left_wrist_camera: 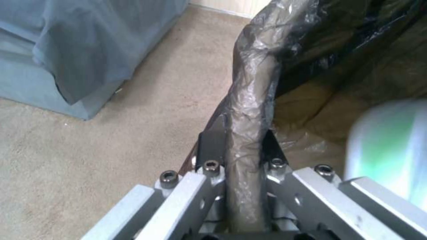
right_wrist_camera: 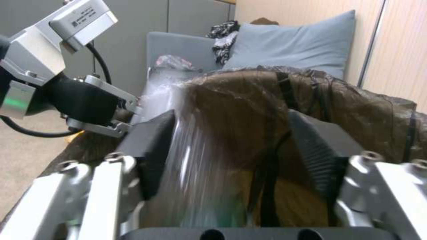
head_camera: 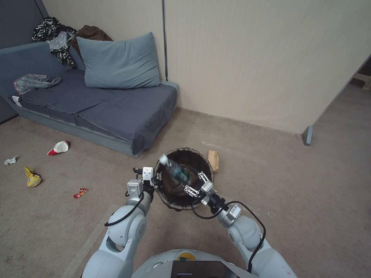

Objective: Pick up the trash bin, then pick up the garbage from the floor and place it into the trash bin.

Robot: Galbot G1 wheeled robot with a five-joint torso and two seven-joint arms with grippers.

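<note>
Between the two arms, just in front of the robot's torso, the trash bin (head_camera: 184, 178) stands on the carpet, its dark bag (right_wrist_camera: 356, 106) folded over the rim. Left gripper (head_camera: 153, 181) is clamped on the near-left rim; in the left wrist view its black pads (left_wrist_camera: 209, 146) pinch the bag-covered rim edge (left_wrist_camera: 249, 110) from both sides. Right gripper (head_camera: 196, 184) sits at the near-right rim, fingers spread wide, both ribbed pads (right_wrist_camera: 320, 146) well apart with nothing gripped between them. A clear bottle (head_camera: 176, 168) lies tilted over the bin mouth, cap end toward the left rim, body blurred; it shows as a streaked blur against the right gripper's one pad (right_wrist_camera: 195, 156) and as a pale green-white smear in the left wrist view (left_wrist_camera: 391, 146). Cannot tell whether it touches the bag.

Floor litter: a brown paper piece (head_camera: 213, 160) just beside the bin's far-right side. Well off to the left on the carpet are a red wrapper (head_camera: 80, 192), a yellow wrapper (head_camera: 32, 177), a white wad (head_camera: 11, 160) and a crushed red-and-white cup (head_camera: 59, 147) near the sofa (head_camera: 116, 112) front. Sofa carries a blue pillow (head_camera: 119, 61), a heap of clothes (head_camera: 58, 38) and a grey plastic bag (head_camera: 34, 82).
</note>
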